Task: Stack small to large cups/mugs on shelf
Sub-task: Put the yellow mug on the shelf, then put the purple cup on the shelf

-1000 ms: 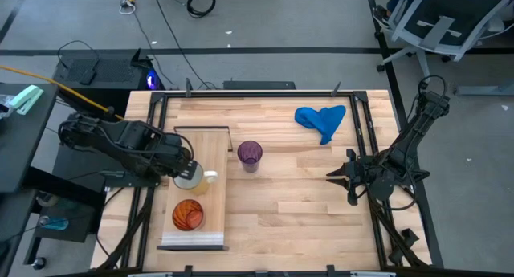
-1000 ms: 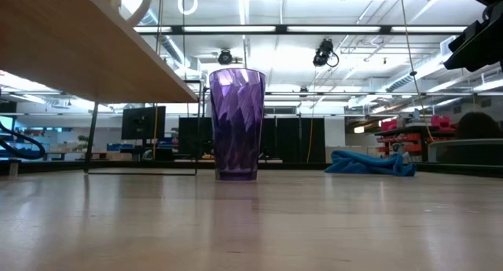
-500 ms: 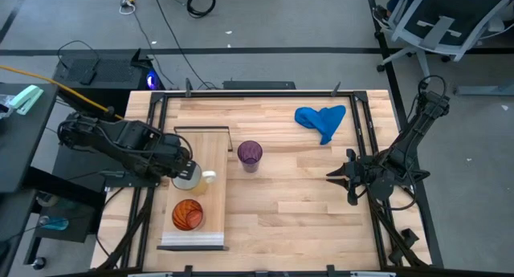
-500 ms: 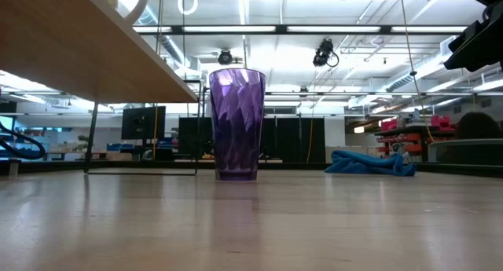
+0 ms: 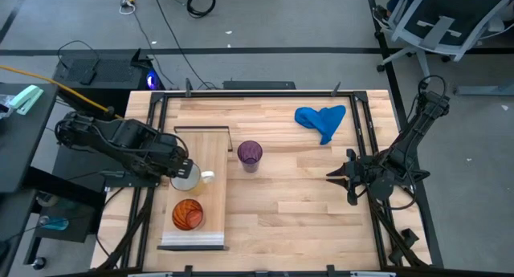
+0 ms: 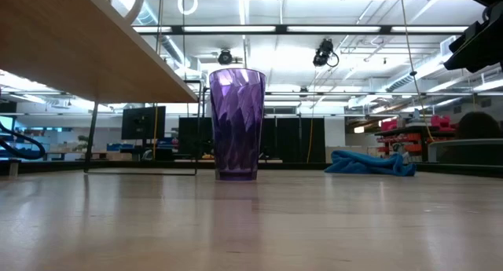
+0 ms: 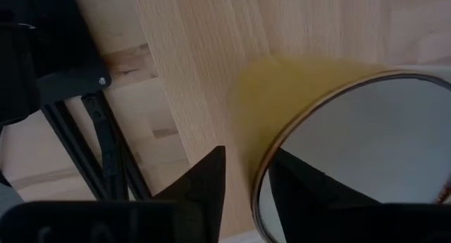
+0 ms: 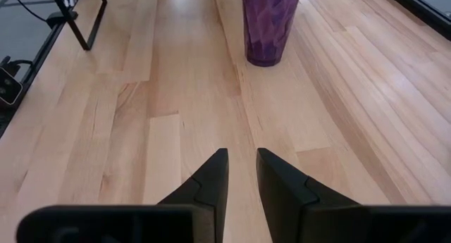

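The shelf (image 5: 210, 201) is a pale board at the table's left, its underside showing in the low view (image 6: 78, 51). The orange-red cup (image 5: 188, 214) stands on its near part. My left gripper (image 5: 181, 169) is part open at the white mug (image 5: 188, 178) over the shelf's left edge; the mug's handle (image 5: 209, 177) points toward the table's right. The purple tumbler (image 5: 250, 155) stands on the tabletop right of the shelf and also shows in the low view (image 6: 236, 123). My right gripper (image 5: 331, 177) is open and empty at the table's right, pointing at the tumbler (image 8: 270, 25). My left gripper's fingers stand apart at the mug's rim (image 7: 262, 174) on the side away from the handle, one finger (image 7: 303, 190) inside the mug and one (image 7: 208, 183) outside. The fingers come from the table's left, slanting down. The mug is upright over the shelf; whether its base rests on the board, I cannot tell.
A crumpled blue cloth (image 5: 321, 120) lies at the table's far right. Dark frame rails (image 5: 365, 124) run along the table's left and right sides. Bare tabletop lies between the tumbler and my right gripper.
My left gripper has opened a little at the white mug's rim; the mug is still upright.
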You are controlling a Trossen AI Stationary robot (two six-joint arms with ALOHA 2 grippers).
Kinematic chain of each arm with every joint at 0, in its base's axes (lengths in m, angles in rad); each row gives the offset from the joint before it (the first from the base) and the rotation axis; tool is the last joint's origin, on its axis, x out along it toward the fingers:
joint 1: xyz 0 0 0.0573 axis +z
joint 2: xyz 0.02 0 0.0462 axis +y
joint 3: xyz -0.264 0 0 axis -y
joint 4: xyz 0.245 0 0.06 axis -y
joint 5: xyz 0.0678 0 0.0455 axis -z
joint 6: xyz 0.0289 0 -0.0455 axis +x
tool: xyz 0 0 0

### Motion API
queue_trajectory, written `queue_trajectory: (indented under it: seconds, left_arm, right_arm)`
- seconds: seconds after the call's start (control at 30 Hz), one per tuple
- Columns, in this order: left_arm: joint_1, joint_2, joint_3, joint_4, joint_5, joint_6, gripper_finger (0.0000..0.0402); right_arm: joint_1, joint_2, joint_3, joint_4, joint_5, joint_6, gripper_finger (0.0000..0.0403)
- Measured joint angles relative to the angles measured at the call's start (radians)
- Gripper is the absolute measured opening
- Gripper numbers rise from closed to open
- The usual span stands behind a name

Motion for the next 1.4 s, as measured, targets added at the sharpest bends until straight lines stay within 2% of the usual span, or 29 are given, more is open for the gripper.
queue_trajectory:
  seconds: [0.77, 1.2, 1.4]
  left_arm:
    - [0.0, -0.128, 0.002, 0.007, -0.025, -0.032, 0.0127]
    - [0.001, -0.238, 0.002, 0.028, -0.146, -0.03, 0.0133]
    - [0.001, -0.281, 0.002, 0.09, -0.298, 0.014, 0.0134]
  right_arm:
    - [0.0, 0.0, 0.0, 0.0, 0.001, 0.008, 0.0083]
    - [-0.001, 0.0, 0.0, 0.0, 0.001, 0.008, 0.0083]
    - [-0.001, 0.0, 0.0, 0.0, 0.008, 0.008, 0.0083]
